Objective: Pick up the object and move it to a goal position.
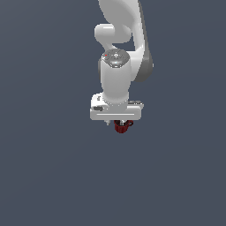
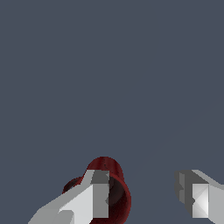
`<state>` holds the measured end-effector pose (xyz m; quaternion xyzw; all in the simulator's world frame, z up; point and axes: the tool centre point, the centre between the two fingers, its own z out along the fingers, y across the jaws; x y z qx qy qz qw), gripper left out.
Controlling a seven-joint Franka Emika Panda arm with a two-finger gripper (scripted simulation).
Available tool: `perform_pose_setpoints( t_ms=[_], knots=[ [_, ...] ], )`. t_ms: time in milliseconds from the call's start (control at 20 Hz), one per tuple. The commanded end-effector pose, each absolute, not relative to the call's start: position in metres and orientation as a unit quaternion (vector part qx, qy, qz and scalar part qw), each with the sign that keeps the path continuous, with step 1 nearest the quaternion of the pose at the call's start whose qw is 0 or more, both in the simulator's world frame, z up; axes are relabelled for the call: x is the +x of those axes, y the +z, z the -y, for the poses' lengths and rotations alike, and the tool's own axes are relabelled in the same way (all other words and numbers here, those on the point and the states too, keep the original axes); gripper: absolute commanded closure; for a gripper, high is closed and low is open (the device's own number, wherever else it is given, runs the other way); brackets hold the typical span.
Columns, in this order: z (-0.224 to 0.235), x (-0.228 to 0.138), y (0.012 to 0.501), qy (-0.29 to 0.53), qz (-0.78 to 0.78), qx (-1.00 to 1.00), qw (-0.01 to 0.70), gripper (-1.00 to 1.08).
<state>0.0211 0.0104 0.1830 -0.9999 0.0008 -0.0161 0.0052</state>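
The small dark red mug (image 1: 122, 128) sits just under my white gripper (image 1: 117, 122) in the exterior view, mostly hidden by the hand. In the wrist view the mug (image 2: 105, 168) lies right at one fingertip (image 2: 99, 197), which overlaps its dark opening. The other fingertip (image 2: 194, 199) stands well apart from the mug with bare floor between them. The gripper (image 2: 146, 197) is open and the mug is off to one side of the gap, not pinched. Whether the near finger touches the mug or sits inside it cannot be told.
A plain dark blue-grey surface (image 1: 53, 167) fills both views. The white arm (image 1: 119, 39) rises above the gripper in the exterior view. No goal marker shows.
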Motion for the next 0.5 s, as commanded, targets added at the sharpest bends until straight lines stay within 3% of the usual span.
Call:
perform_pose_setpoints(
  t_ms=[0, 450],
  knots=[
    [-0.0111, 0.0208, 0.1824, -0.016, -0.002, -1.0, 0.004, -0.2],
    [-0.0167, 0.0164, 0.1748, -0.013, -0.025, -0.999, -0.017, -0.2]
  ],
)
